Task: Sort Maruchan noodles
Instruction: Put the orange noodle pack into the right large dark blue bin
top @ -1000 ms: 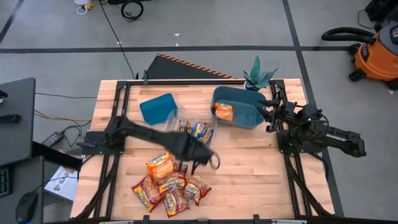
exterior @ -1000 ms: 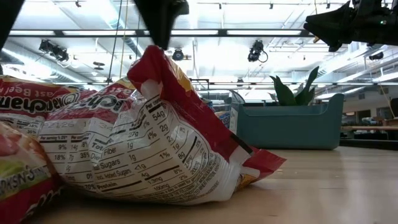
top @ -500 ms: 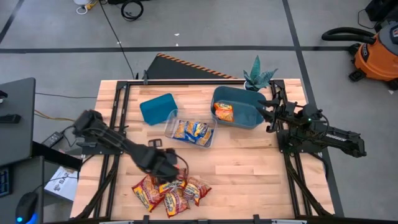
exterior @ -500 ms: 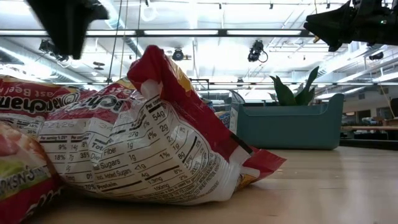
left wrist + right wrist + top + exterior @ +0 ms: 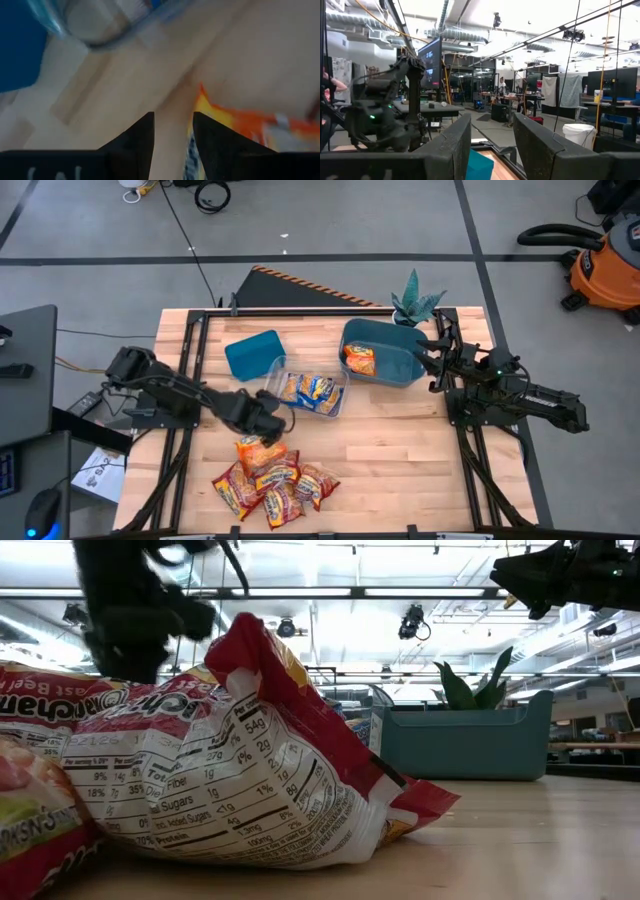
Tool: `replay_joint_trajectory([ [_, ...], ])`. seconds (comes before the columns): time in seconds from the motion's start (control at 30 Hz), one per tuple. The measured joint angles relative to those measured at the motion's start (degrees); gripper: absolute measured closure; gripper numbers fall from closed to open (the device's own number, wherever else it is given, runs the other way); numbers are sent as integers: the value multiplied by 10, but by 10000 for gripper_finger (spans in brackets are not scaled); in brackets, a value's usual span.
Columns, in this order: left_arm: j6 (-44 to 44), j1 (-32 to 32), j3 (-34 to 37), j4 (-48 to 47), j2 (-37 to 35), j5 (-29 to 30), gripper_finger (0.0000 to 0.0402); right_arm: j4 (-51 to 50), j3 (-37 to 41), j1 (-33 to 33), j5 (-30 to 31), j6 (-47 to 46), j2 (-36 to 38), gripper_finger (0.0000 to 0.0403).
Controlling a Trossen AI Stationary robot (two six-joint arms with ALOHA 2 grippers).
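Note:
Several red-and-yellow noodle packets (image 5: 270, 485) lie piled near the table's front edge, and they fill the low view (image 5: 220, 790). An orange packet (image 5: 258, 450) lies flat at the pile's far side. My left gripper (image 5: 268, 427) is open and empty, low over the wood between the orange packet (image 5: 240, 125) and the clear tray (image 5: 335, 405). I cannot tell whether it touches the packet. Blue-and-yellow packets (image 5: 310, 390) lie in the tray. Another orange packet (image 5: 360, 358) lies in the teal bin (image 5: 395, 370). My right gripper (image 5: 428, 360) waits open at that bin's right edge.
A second teal bin (image 5: 252, 353) stands at the far left, beside the tray. A potted plant (image 5: 414, 305) stands behind the right bin. Bare wood (image 5: 400, 450) lies right of the pile.
My left gripper has swept from in front of the clear tray toward the table's left and near edge, passed over the packet pile, then come back a little toward the far edge. It now hangs by the orange packet. The packets have not moved.

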State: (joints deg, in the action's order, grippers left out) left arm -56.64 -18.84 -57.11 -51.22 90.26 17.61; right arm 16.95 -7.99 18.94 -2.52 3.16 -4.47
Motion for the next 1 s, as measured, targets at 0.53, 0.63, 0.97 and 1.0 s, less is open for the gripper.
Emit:
replay_joint_trajectory([
  [0.53,38,59,91,180,1,-74,260,0,0,0,0,0,0,250],
  [0.63,39,59,92,187,1,-88,260,0,0,0,0,0,0,250],
  [0.97,39,57,92,183,6,-129,261,1,0,0,0,0,0,250],
  [1.0,39,57,92,185,6,-132,263,1,0,0,0,0,0,250],
])
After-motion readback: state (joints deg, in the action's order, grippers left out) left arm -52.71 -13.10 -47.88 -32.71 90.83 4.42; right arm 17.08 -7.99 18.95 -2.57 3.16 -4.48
